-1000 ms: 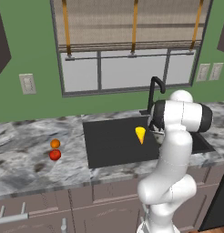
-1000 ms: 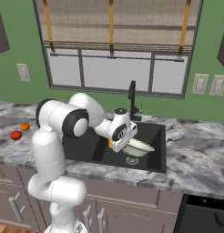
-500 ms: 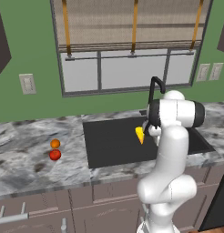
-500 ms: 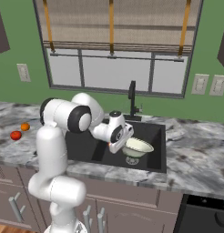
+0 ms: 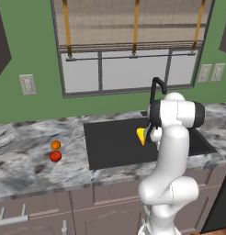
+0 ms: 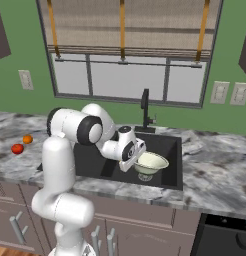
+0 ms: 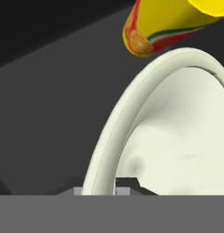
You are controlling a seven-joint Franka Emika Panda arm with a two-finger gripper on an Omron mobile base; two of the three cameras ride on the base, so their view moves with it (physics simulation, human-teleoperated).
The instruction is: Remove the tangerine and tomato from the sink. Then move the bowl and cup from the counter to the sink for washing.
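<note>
The pincer (image 6: 136,159) is positioned low inside the sink (image 6: 167,176), at the near-left rim of the bowl (image 6: 154,161). In the hand view, the two dark fingertips (image 7: 124,185) stand on either side of the bowl (image 7: 177,136) rim, with a narrow gap between them that the rim passes through. Whether the tips press on the rim or stand slightly off it cannot be determined.

The bowl rests inside the black basin, toward its right half as seen in the right base view, tilted slightly with its opening facing up. The cup (image 7: 168,22) stands upright in the sink, just beyond the bowl rim in the hand view, its tapered base with the red mark pointing down. In the left base view, the cup (image 5: 141,136) appears as a yellow wedge against the black basin (image 5: 115,147), directly beside the arm.

The tangerine (image 5: 55,145) and the tomato (image 5: 55,156) sit on the worktop (image 5: 27,160) left of the sink, close together, with the tangerine farther back. In the right base view they appear at the far left edge: tangerine (image 6: 27,139) and tomato (image 6: 17,148), both well apart from the basin.

The black curved faucet (image 6: 145,107) stands behind the sink, below the window.
</note>
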